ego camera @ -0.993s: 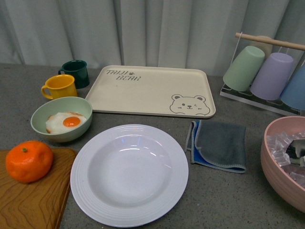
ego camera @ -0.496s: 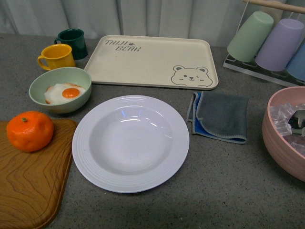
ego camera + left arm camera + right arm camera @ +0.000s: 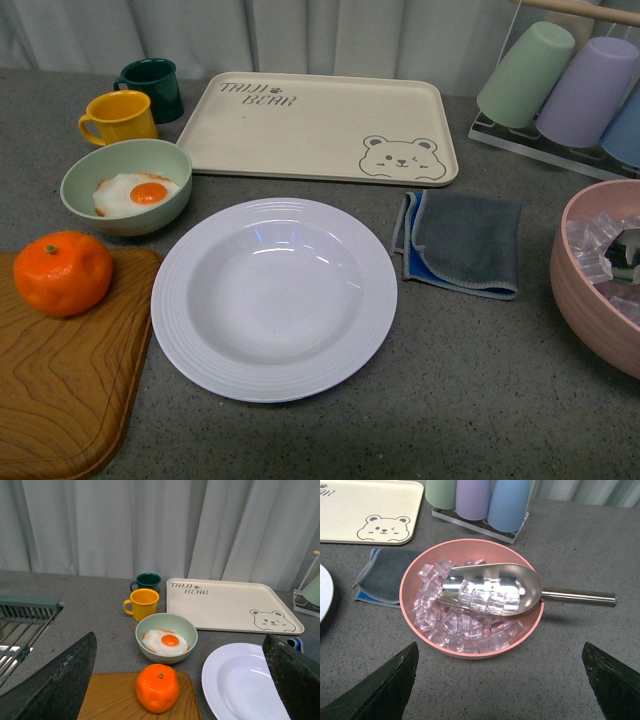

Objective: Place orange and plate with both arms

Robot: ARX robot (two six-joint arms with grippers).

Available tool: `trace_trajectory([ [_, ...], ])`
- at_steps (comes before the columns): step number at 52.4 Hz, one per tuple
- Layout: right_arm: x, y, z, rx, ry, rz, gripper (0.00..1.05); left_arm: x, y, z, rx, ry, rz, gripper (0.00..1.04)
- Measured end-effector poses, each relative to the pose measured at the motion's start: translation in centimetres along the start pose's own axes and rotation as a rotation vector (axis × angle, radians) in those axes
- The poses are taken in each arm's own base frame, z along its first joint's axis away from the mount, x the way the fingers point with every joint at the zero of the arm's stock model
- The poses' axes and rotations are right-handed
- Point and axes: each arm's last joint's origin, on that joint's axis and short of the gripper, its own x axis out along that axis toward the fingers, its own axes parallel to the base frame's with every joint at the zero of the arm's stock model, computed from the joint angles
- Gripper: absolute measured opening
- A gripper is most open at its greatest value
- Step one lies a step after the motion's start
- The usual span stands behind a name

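Task not yet begun. The orange (image 3: 62,273) sits on a wooden board (image 3: 60,400) at the counter's front left corner. The plate (image 3: 175,300) lies empty just beside it. The left end effector (image 3: 178,637) and right end effector (image 3: 500,645) gape wide, holding nothing.

Kitchen counter (image 3: 480,380) with mugs (image 3: 120,117), cup rack (image 3: 560,95)

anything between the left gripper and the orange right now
Nothing visible does. In the left wrist view the orange sits in the open on the wooden board, ahead of the open left gripper. The green bowl lies beyond it, not in front.
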Motion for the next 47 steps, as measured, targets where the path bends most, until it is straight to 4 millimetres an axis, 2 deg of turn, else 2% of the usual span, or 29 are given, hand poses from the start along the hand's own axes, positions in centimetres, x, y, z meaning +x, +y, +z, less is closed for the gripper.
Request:
trace_trajectory([
  [47,0.0,0.0,0.0,0.0,0.0,0.0,0.95,0.0,0.0,0.0,0.0,0.0,0.0,0.98],
])
